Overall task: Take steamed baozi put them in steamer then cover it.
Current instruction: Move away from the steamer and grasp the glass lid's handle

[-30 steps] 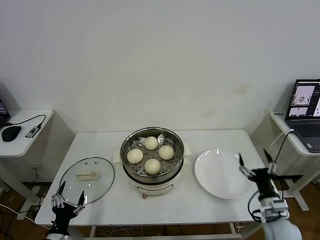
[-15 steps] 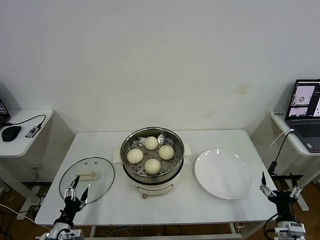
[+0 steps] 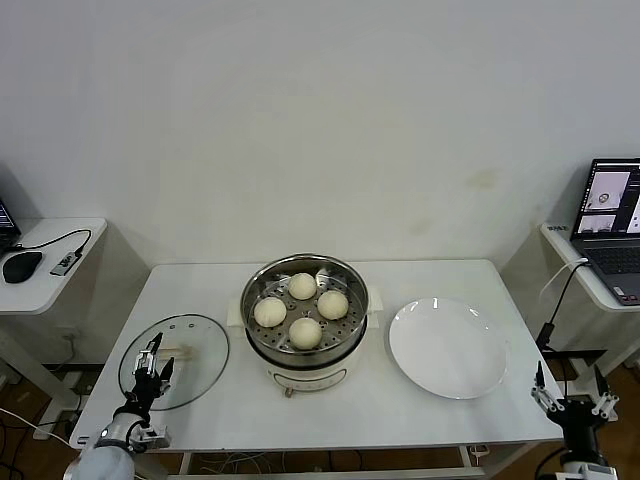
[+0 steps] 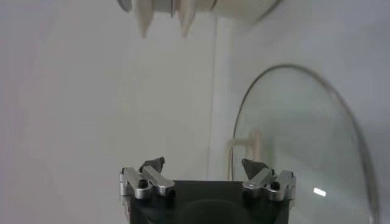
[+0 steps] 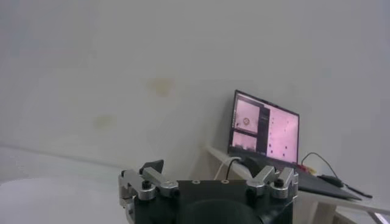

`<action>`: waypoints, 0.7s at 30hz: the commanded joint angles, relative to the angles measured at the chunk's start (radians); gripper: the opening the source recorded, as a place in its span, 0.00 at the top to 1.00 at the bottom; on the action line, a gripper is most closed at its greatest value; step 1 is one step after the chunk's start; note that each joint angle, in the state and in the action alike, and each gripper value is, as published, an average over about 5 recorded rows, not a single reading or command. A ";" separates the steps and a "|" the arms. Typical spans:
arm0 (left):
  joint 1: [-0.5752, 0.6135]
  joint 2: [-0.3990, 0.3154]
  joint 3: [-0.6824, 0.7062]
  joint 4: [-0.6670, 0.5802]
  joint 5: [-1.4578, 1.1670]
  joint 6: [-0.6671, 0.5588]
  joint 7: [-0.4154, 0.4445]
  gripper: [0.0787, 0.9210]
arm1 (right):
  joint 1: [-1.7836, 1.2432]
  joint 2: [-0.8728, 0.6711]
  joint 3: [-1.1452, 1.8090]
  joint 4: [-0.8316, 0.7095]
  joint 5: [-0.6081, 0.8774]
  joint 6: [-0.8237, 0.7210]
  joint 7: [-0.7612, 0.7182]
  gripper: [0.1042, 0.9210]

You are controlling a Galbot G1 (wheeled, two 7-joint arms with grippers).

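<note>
Baozi [image 3: 302,309] sit loaded in steamer [image 3: 304,321]; left gripper [image 3: 151,358], fingers spread, is poised over glass lid [image 3: 175,360] for covering; right gripper [image 3: 573,392], spread, is parked aside.

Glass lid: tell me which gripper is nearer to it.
Left. The left gripper hovers over the glass lid's near edge, fingers open; the right gripper is beyond the table's near right corner.

The laptop [image 3: 612,228] is cut by the head view's right edge, and the left gripper [image 3: 152,358] covers part of the lid's [image 3: 190,340] near rim. In the left wrist view the steamer [image 4: 201,7] is cut off at the frame edge and the lid runs out of the frame. In the right wrist view the laptop's screen content is too small to read.
</note>
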 commanded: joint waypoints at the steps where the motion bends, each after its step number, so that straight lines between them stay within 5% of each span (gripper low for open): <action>1: -0.110 0.012 0.022 0.100 0.023 0.007 0.013 0.12 | -0.010 0.007 0.013 -0.014 -0.004 0.007 0.003 0.12; 21: -0.184 0.010 0.054 0.177 0.027 0.016 0.025 0.12 | 0.002 0.004 -0.029 -0.047 -0.039 0.024 0.002 0.12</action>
